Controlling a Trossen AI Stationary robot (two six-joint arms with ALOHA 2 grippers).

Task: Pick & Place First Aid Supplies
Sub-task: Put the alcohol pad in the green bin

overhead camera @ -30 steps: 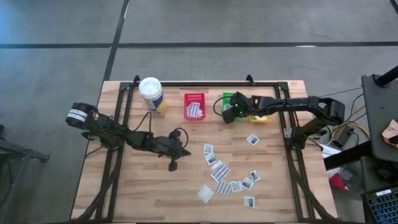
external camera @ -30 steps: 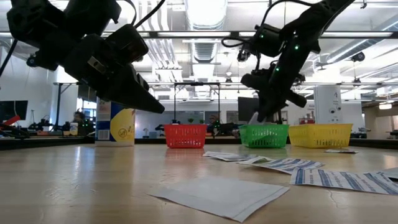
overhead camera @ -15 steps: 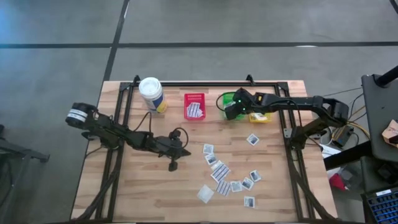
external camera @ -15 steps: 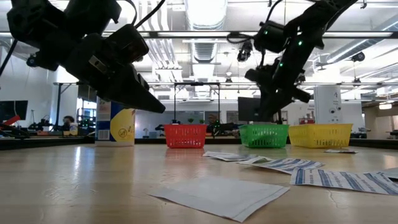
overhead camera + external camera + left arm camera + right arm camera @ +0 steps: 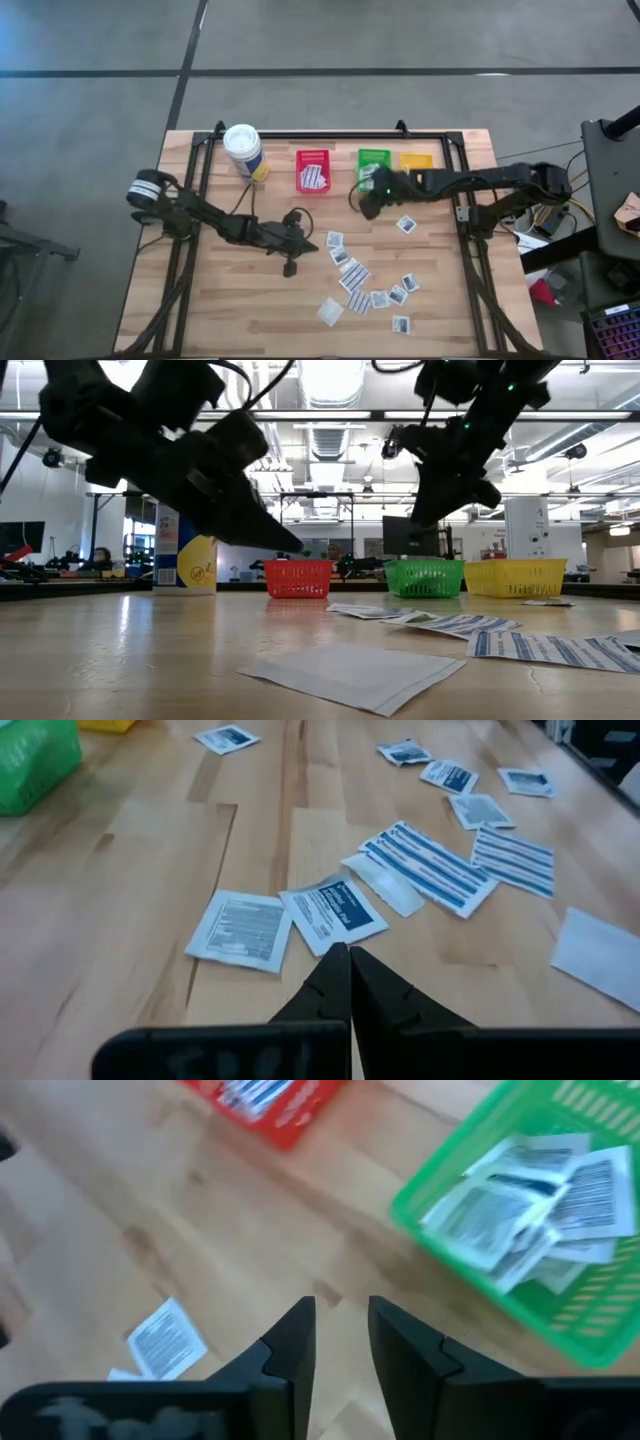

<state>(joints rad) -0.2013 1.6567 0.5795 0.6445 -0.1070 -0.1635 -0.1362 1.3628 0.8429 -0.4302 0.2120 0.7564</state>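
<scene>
Two grippers appear over the wooden table point(image 5: 230, 290). Right gripper point(image 5: 338, 1330): its fingers stand slightly parted with bare wood showing between them, grasping nothing, poised above the table just in front of the green bin point(image 5: 374, 160). Left gripper point(image 5: 349, 958): fingers pressed together, empty, hovering near the table's middle, well apart from the green bin and just short of the nearest packets point(image 5: 335, 910).

Most first aid packets point(image 5: 355, 275) lie scattered on the table, in front of the green bin toward the near edge. The right wrist view shows several white packets point(image 5: 530, 1195) piled inside the green bin, and blue-striped ones in the red bin point(image 5: 262, 1102). The high view shows the yellow bin point(image 5: 416, 160) just beside the green bin and a white canister point(image 5: 243, 150) beyond the red one. The low view shows both arms raised clear of the tabletop.
</scene>
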